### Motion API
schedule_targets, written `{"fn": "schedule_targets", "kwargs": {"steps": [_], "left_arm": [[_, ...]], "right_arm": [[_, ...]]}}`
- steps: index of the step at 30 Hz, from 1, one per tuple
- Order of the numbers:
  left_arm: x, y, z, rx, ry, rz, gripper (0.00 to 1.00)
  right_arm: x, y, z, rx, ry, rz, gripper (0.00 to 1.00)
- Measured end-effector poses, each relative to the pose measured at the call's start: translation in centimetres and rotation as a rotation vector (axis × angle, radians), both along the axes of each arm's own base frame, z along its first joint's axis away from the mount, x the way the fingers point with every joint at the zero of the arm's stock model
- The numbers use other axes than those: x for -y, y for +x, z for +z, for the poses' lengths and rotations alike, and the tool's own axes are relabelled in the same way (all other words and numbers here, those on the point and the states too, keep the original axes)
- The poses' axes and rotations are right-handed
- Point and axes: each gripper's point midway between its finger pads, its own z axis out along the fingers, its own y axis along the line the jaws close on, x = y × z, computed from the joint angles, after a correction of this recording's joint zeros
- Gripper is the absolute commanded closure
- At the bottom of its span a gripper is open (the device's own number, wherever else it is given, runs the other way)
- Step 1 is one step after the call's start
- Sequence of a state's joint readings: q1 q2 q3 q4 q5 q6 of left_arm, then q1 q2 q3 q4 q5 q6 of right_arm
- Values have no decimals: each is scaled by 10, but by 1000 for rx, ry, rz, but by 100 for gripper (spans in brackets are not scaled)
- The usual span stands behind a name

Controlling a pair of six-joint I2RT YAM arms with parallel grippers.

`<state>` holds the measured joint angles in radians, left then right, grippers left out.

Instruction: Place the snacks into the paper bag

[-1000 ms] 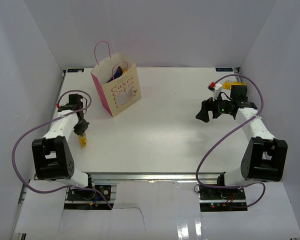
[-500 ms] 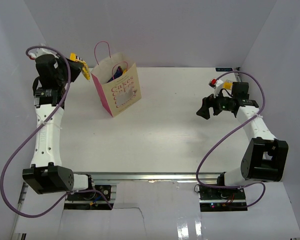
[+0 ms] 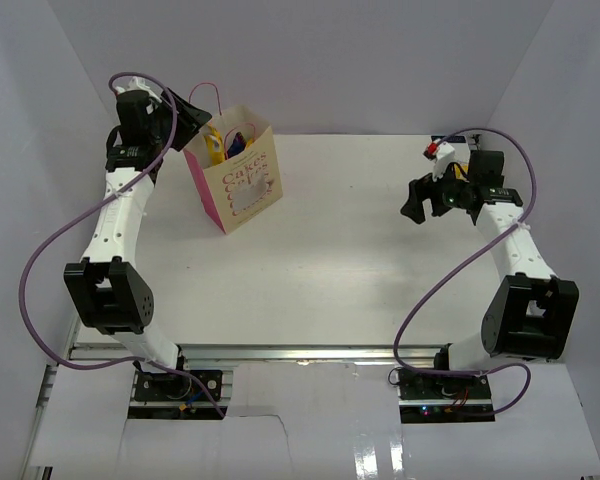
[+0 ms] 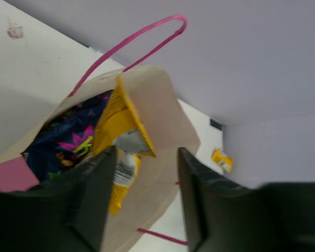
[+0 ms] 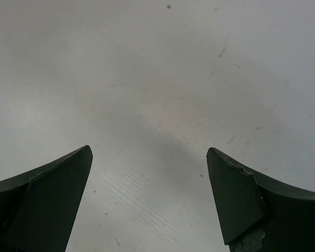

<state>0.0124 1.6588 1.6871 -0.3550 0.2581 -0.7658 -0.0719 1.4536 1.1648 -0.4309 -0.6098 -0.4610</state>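
Top view: the upright beige paper bag [image 3: 235,185] stands far left on the white table [image 3: 330,260], with the left gripper [image 3: 202,125] over its mouth.

Left wrist view: a glossy yellow bar [image 4: 121,139] tilts loose between parted jaws, above the crinkly blue cookie bag [image 4: 68,142] inside.

Right wrist view: the right gripper [image 5: 148,152] gapes wide, grasping nothing.

Mostly hidden inside paper bag [image 4: 163,115]: cookie bag [image 4: 68,142]; bag base cropped.

"Cakes" on paper bag [image 3: 242,185]

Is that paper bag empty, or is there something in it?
Not empty: the paper bag holds a purple-blue cookie bag, seen through its open top, and a yellow bar is at its mouth.
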Motion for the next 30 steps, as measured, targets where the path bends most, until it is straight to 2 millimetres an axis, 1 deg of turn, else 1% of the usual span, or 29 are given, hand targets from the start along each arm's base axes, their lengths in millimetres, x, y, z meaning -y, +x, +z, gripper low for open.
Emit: {"fn": "schedule_targets", "kwargs": {"steps": [2,5,6,8,9,11,12,14,16,17,19,21,23,25,27,29,30], "left_arm": [[-2,-1,-5,-10,13,7,22],[-4,-3,0,10,37,9,14],[-5,-5,4,23,50,6,14],[-5,-10,16,62,78,-13,13],[-3,-14,25,93,94,-27,8],[-2,-27,37,149,132,-50,4],[-2,-39,45,186,154,-56,2],[-3,-67,51,227,195,-58,2],[-6,-99,58,284,236,-49,2],[-7,-113,58,297,250,-44,2],[-9,-140,55,325,275,-33,2],[-11,-157,39,307,282,-28,2],[-11,-170,13,262,278,-30,2],[-12,-178,-18,187,264,-28,2],[-13,-184,-53,96,251,-25,2],[-14,-189,-73,32,240,-25,2],[-14,-191,-78,11,236,-25,2]], "right_arm": [[11,14,5,8,-39,-59,5],[32,47,12,33,-122,-139,7],[40,58,12,40,-157,-161,7],[60,88,10,59,-247,-204,7],[69,101,6,64,-294,-221,8],[91,125,-7,49,-405,-254,8],[104,140,-13,43,-463,-272,8],[128,169,-26,43,-557,-304,8],[153,191,-43,26,-641,-326,8],[164,199,-51,19,-676,-334,8],[185,208,-73,-12,-747,-328,8],[200,212,-94,-38,-808,-306,7],[211,211,-112,-65,-861,-270,7],[216,214,-125,-74,-895,-232,7],[221,222,-131,-62,-921,-206,6],[223,232,-126,-25,-935,-196,4],[224,236,-126,-6,-938,-191,4]]}}
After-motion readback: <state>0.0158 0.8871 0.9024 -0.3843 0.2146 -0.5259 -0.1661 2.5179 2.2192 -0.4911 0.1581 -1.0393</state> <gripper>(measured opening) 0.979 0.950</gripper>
